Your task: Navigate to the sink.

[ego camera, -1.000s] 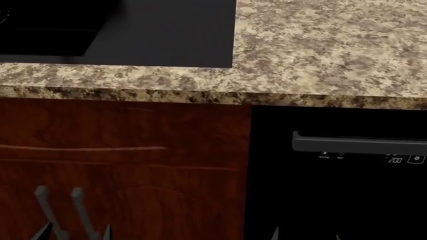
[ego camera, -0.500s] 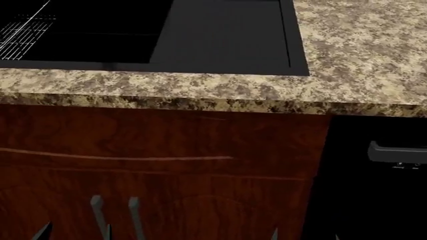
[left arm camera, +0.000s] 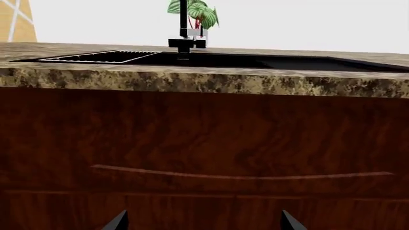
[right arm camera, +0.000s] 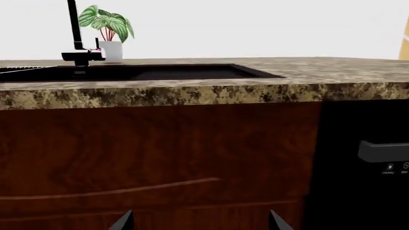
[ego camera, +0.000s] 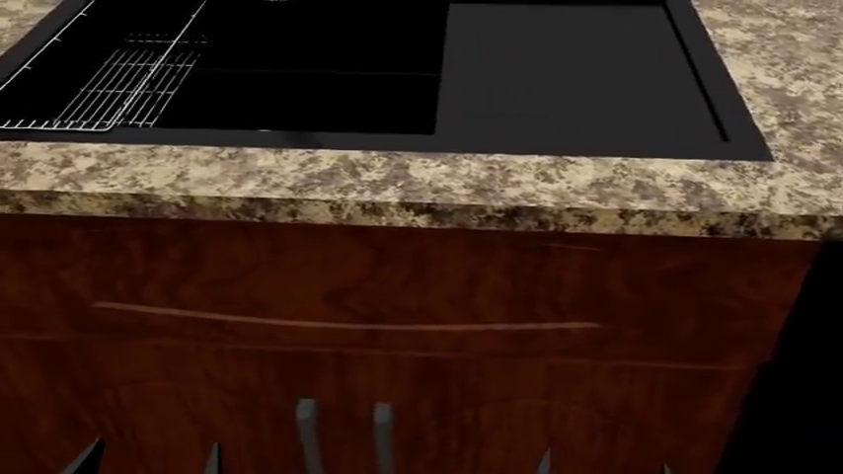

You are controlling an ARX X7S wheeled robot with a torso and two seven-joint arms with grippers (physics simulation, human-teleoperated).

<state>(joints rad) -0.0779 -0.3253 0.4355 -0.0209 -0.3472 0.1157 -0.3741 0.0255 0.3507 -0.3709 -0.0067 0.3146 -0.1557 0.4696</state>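
Note:
The sink is a wide matte-black recess in the speckled granite countertop, straight ahead in the head view. Its deep basin holds a white wire rack at the left, and a flat drainboard lies at the right. From the left wrist view the sink shows edge-on, and it also shows in the right wrist view. My left gripper and right gripper sit low in front of the wooden cabinet, both open and holding nothing. Only their fingertips show in the wrist views.
A black faucet and a potted plant stand behind the sink. Dark red wooden cabinet fronts with two grey vertical handles lie below the counter. A black dishwasher front with a bar handle is at the right.
The head view has slid left along the counter: the sink has come fully into view and centred, and the dishwasher has slipped to the right edge. Both grippers stay open.

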